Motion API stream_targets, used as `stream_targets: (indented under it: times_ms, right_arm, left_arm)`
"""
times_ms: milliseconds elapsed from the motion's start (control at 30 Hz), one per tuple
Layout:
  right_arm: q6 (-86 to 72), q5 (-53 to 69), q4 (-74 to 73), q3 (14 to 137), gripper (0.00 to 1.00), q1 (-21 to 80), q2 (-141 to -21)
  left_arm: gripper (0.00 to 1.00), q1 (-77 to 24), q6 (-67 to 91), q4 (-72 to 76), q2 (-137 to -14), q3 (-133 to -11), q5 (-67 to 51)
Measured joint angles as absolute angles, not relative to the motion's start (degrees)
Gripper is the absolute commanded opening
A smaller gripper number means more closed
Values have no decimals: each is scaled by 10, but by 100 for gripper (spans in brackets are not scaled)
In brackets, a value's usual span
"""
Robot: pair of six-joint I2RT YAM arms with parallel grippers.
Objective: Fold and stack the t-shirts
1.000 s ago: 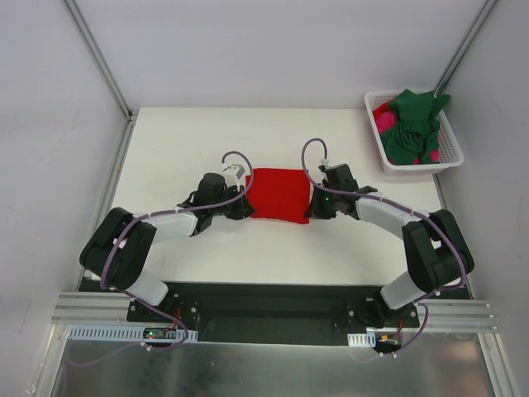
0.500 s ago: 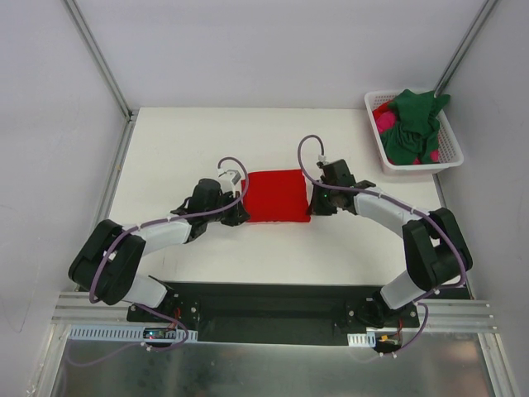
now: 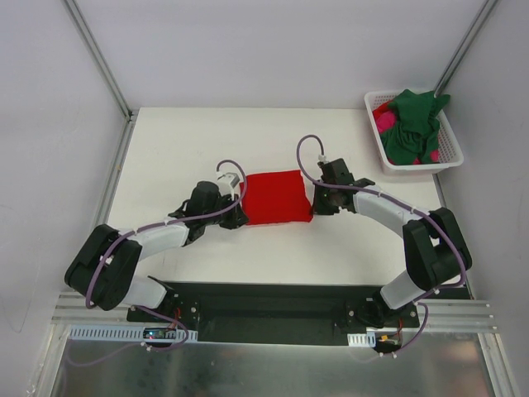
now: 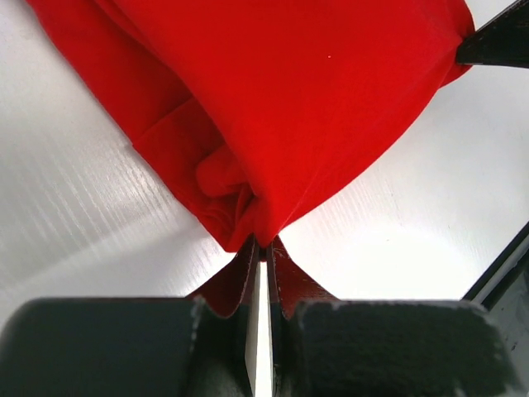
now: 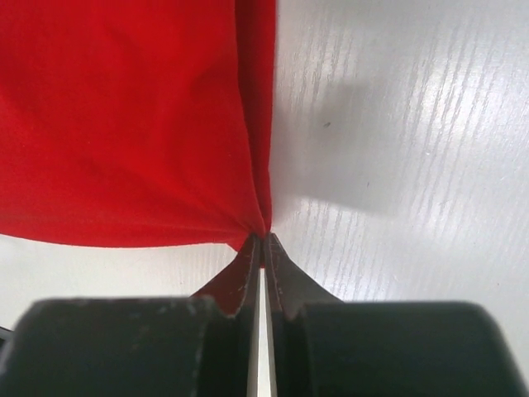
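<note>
Left claw and right claw each pinch a near corner of the red shirt. Shirt lies central on the bench, basket well apart.

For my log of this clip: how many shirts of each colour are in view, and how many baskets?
Red shirt: 2
Green shirt: 1, as far as the heap shows
Pink shirt: 1, mostly buried
Basket: 1
Total: 5
</note>
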State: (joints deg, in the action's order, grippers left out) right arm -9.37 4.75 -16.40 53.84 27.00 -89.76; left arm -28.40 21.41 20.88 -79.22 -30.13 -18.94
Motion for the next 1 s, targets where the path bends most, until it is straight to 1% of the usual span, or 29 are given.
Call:
stream_targets:
  times_ms: [33,67,100,167,200,300,467,600,667,700,733,767,800,833,867,933,967,1000]
  right_arm:
    - [-93,48,-165,539,17,270,-898]
    - [-93,48,-168,540,36,270,-898]
    - [-88,36,-173,541,43,271,-898]
    - [-79,16,-185,542,53,266,-898]
    - [-78,10,-191,542,55,264,-898]
    - [-70,-11,-212,545,61,260,-892]
    - [-58,-26,-243,572,63,261,-856]
    - [-52,-15,-244,601,63,261,-830]
    - [-50,11,-240,611,63,260,-824]
    - [-51,24,-237,615,63,261,-823]
    - [-51,46,-230,617,64,261,-823]
    - [-52,61,-225,618,62,261,-824]
    - [-55,84,-218,618,57,261,-825]
    - [-58,100,-212,618,49,261,-826]
    - [-61,122,-204,619,29,261,-830]
    - [-72,161,-183,625,5,260,-845]
    - [-80,178,-172,628,1,260,-853]
    - [-86,193,-160,630,1,260,-860]
  left_arm:
    - [7,-284,214,206,-791,-300,-189]
    - [27,-284,214,205,-790,-300,-190]
    - [34,-284,213,202,-788,-300,-189]
    - [41,-279,209,188,-782,-296,-176]
    - [48,-276,210,180,-778,-295,-173]
    - [51,-274,212,155,-759,-291,-168]
    - [55,-274,215,110,-669,-292,-164]
    - [57,-274,216,78,-594,-306,-161]
    - [55,-274,217,69,-577,-328,-161]
    - [52,-274,217,68,-577,-342,-162]
    - [44,-274,218,70,-583,-360,-163]
    - [24,-274,220,73,-592,-372,-166]
    - [11,-274,221,84,-605,-385,-171]
    - [0,-274,227,95,-623,-397,-177]
    - [0,-274,231,107,-637,-405,-185]
    - [0,-274,239,143,-678,-416,-203]
    - [0,-274,243,164,-698,-417,-213]
    - [0,-274,250,182,-717,-418,-224]
